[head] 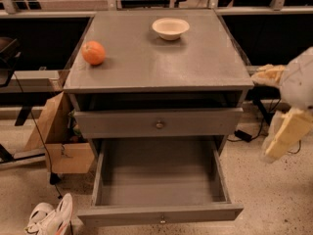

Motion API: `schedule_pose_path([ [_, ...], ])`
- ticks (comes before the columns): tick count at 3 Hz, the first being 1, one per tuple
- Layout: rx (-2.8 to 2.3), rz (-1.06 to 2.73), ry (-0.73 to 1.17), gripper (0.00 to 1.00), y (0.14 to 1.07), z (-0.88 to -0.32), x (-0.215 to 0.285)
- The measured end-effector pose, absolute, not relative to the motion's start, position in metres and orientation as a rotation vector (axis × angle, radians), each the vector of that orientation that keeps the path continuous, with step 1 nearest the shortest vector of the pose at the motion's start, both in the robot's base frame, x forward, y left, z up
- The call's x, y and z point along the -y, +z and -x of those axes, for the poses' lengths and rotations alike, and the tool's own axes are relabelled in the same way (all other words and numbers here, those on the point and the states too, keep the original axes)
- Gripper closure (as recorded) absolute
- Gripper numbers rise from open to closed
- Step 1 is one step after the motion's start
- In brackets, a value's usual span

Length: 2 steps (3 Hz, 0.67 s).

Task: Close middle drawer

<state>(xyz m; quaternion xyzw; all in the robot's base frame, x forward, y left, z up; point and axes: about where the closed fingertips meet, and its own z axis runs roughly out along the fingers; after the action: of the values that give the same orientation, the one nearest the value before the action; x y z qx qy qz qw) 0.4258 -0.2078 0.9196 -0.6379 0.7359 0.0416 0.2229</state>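
Note:
The grey cabinet (pixel 156 62) stands in the middle of the camera view. The middle drawer (pixel 159 213) is pulled far out towards me. It is wide, deep and empty, with a small round knob (pixel 162 221) at the centre of its front. Above it, the taller-fronted drawer (pixel 159 123) stands out a little, with a dark gap over it. The lowest drawer is hidden under the open one. My gripper (pixel 286 131), white and cream, hangs at the right edge, to the right of the cabinet and higher than its top, touching nothing.
An orange (pixel 93 53) and a cream bowl (pixel 170 28) sit on the cabinet top. A cardboard box (pixel 58 141) stands at the cabinet's left. White shoes (pixel 49 217) lie on the floor at the lower left. Cables (pixel 244 133) run along the floor at the right.

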Motion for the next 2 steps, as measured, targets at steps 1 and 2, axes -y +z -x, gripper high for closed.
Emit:
schedule_pose_path([
  [1, -1.939, 1.67, 0.295, 0.0, 0.846, -0.415, 0.206],
  [2, -1.842, 1.539, 0.427, 0.0, 0.78, -0.414, 0.203],
])
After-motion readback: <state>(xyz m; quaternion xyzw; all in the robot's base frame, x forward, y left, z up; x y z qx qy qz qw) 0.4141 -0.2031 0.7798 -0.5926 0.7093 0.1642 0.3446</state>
